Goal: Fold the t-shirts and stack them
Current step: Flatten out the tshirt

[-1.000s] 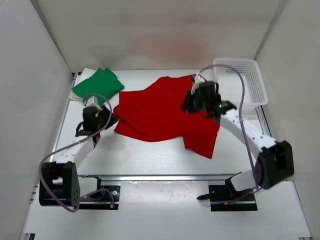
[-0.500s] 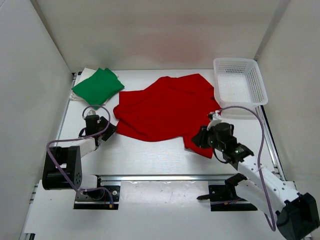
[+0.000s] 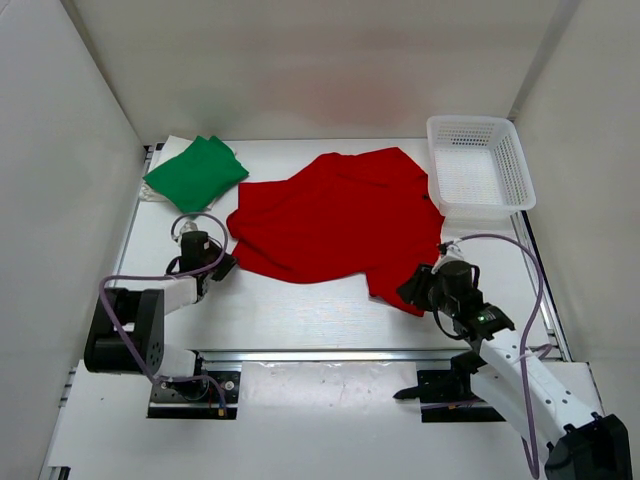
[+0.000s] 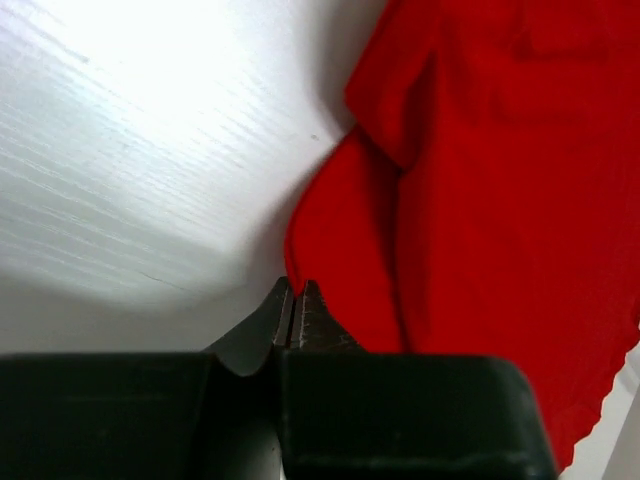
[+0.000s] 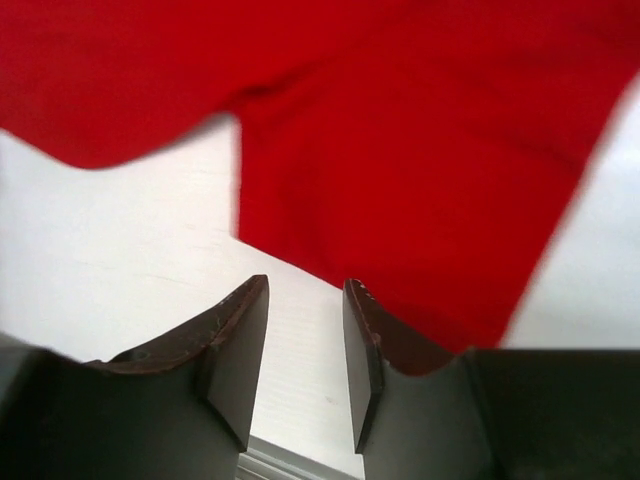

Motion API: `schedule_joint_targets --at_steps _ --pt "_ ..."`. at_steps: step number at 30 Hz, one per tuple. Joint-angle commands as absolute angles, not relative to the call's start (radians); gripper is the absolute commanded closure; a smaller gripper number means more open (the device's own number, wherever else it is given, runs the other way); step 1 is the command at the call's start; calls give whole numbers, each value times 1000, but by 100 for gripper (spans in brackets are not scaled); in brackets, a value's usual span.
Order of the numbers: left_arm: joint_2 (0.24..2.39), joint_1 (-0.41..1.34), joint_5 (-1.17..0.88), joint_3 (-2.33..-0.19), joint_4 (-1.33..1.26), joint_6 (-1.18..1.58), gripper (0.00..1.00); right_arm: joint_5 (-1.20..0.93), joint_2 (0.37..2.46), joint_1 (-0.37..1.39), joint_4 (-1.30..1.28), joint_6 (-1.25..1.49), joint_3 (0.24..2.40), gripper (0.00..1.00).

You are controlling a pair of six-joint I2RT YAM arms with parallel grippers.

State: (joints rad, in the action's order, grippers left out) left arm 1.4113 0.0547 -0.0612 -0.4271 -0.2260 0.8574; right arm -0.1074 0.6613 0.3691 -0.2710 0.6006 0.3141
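Observation:
The red t-shirt (image 3: 330, 225) lies spread and rumpled across the middle of the table. My left gripper (image 3: 229, 263) sits low at its left edge. In the left wrist view the jaws (image 4: 293, 297) are shut, with the tip of the red hem (image 4: 340, 250) caught between them. My right gripper (image 3: 409, 290) hovers at the shirt's near right corner. In the right wrist view it (image 5: 305, 292) is open with only bare table between its fingers, and the red cloth (image 5: 420, 150) lies just beyond. A folded green t-shirt (image 3: 197, 170) rests at the back left on a sliver of pale cloth (image 3: 152, 194).
A white mesh basket (image 3: 478, 122) stands at the back right corner, just beyond the red shirt. White walls close in the table on the left, back and right. A metal rail (image 3: 320, 353) runs along the near edge, in front of the arm bases.
My right arm swung from the shirt's back right, near the basket, down to its near right corner, and its jaws opened. My left gripper shut at the shirt's left edge.

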Motion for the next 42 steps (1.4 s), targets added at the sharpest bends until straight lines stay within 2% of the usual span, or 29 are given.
schedule_joint_targets --at_steps 1,3,7,11,20,23,27,33,42 --pt "1307 90 -3 -454 -206 824 100 -28 623 344 -382 689 295 65" --pt "1258 118 27 -468 -178 789 100 -3 571 339 -431 719 299 63" --pt "1131 170 58 -425 -193 773 100 188 558 348 -630 785 386 63" --pt "1072 210 51 -359 -239 778 100 262 623 396 -712 863 419 59" --pt "1045 299 34 -310 -319 762 100 218 764 321 -703 885 388 60" --pt "1058 314 14 -311 -336 759 100 129 752 237 -635 842 351 59" --pt "1058 316 11 -304 -351 772 100 88 733 207 -562 844 286 58" --pt "1054 293 5 -290 -360 790 100 35 765 225 -499 857 242 64" --pt "1048 279 -6 -281 -360 795 100 40 752 241 -581 867 268 72"
